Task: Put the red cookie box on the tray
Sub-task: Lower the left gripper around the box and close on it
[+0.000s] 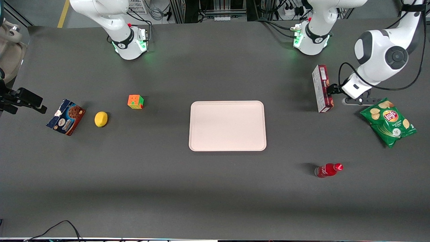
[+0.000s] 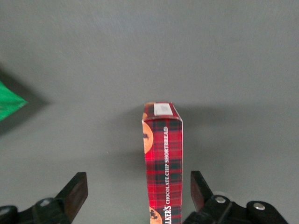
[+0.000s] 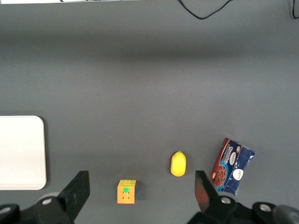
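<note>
The red cookie box is a long dark-red plaid carton standing on a narrow side on the table, toward the working arm's end. My left gripper is above the box and open. In the left wrist view the box runs between the two fingers of the gripper. It sits close to one finger, with a wide gap to the other, and neither touches it. The pale pink tray lies flat at the table's middle, well apart from the box, with nothing on it.
A green chips bag lies just beside the gripper, nearer the front camera; its corner shows in the left wrist view. A red bottle lies nearer still. A colour cube, a lemon and a blue-and-brown cookie box lie toward the parked arm's end.
</note>
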Available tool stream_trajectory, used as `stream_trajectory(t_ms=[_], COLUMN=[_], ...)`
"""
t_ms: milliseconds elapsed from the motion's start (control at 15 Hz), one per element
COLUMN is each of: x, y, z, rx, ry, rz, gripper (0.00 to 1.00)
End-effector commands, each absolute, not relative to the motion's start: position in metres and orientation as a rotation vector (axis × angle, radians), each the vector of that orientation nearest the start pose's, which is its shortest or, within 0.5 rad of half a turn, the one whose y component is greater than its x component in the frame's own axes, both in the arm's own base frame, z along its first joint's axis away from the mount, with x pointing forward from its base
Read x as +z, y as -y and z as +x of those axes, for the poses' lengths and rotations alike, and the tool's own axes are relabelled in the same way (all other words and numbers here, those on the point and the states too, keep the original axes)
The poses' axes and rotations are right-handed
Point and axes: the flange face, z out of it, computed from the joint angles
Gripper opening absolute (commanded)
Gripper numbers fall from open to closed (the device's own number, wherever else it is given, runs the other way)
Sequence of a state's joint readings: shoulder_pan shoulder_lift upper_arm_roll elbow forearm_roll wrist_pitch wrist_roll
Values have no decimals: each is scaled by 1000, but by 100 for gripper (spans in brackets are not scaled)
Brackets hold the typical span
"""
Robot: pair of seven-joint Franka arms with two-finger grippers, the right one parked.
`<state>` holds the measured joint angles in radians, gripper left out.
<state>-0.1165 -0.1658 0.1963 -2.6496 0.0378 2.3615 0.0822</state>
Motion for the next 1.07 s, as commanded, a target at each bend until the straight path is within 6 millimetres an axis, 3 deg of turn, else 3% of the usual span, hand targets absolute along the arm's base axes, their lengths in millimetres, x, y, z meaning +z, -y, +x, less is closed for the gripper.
stream_trajectory(t_ms=[0,733,1000], x=[269,224,216], y=[-25,-13,-11], z=[370,321,315], rx=[139,154,166], ry=[-64,55,48], rz=[-3154,-3154,-3151], gripper=[99,98,95])
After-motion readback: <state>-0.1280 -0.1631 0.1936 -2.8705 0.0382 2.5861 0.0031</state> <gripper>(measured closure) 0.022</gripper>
